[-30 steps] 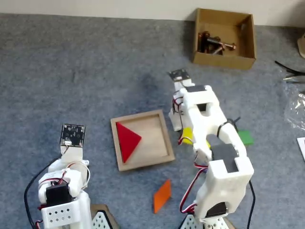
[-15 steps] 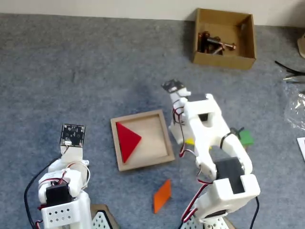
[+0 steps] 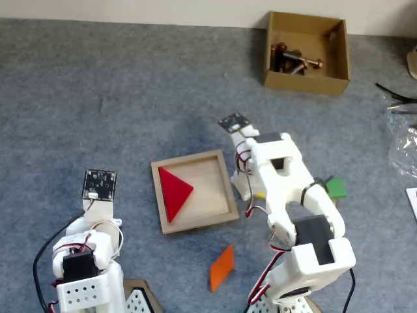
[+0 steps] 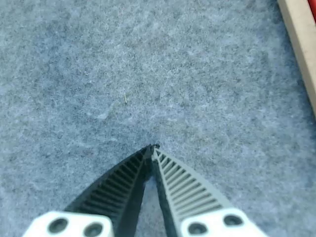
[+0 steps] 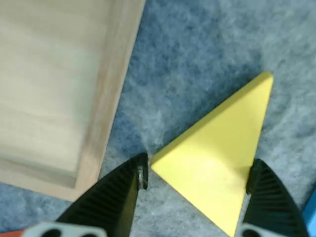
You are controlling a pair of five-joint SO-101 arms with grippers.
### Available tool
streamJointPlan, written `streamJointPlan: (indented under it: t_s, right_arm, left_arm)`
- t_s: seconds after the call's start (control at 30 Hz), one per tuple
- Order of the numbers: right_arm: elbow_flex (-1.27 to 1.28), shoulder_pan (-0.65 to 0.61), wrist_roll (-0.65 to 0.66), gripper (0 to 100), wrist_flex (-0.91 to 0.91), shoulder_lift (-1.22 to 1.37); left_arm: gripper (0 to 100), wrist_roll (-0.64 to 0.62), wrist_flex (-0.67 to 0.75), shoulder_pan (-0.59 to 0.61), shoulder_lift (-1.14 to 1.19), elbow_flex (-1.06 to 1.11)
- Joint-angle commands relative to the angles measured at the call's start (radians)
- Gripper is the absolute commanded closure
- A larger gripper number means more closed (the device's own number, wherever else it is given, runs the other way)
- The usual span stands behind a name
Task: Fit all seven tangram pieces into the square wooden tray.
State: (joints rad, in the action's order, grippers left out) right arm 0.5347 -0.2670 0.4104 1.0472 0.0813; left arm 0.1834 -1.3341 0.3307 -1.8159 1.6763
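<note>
1. High view: a grey, felt-like mat (image 3: 98, 98) covers the table. The square tray (image 3: 189, 158) of pale wood lies between the two white arms. A flat red triangle (image 3: 172, 191) sits in it against the side nearer the left arm. An orange slanted piece (image 3: 222, 267) lies on the mat in front of the tray, and a green piece (image 3: 337, 188) peeks out past the right arm (image 3: 280, 189). A cardboard box (image 3: 306, 72) of metal bits stands at the far edge.
2. Left wrist view: the left claw (image 4: 153, 147) hangs over bare mat, its ribbed fingers together at the tips, with the tray's rim (image 4: 298, 44) off to one side.
3. Right wrist view: the right claw (image 5: 197, 175) is spread apart, one dark finger on each side of a smooth yellow triangle (image 5: 217, 163). That triangle lies on the mat just beside the tray's raised wooden rim (image 5: 106, 98).
</note>
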Motion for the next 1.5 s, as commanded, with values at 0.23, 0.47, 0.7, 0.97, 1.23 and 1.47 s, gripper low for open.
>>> streamJointPlan:
  t_s: [0.23,0.47,0.7,0.97,1.23,1.47]
  right_arm:
    - [0.021,-0.012,0.005,69.5,-0.068,-0.059]
    - [0.019,-0.013,-0.043,69.5,-0.068,-0.062]
    - [0.022,-0.013,-0.043,69.9,-0.088,-0.059]
    - [0.027,-0.012,-0.046,79.3,-0.116,-0.059]
    - [0.028,-0.012,-0.049,79.6,-0.116,-0.059]
    - [0.028,-0.005,-0.051,79.6,-0.116,-0.058]
  left_arm:
    - [99,-0.005,-0.005,0.013,-0.005,0.019]
    - [99,-0.005,-0.005,0.013,-0.005,0.019]
    - [99,-0.005,-0.005,0.013,-0.005,0.019]
    - [99,-0.005,-0.005,0.013,-0.005,0.019]
    - [99,-0.005,-0.005,0.013,-0.005,0.019]
    - [99,-0.005,-0.005,0.013,-0.005,0.019]
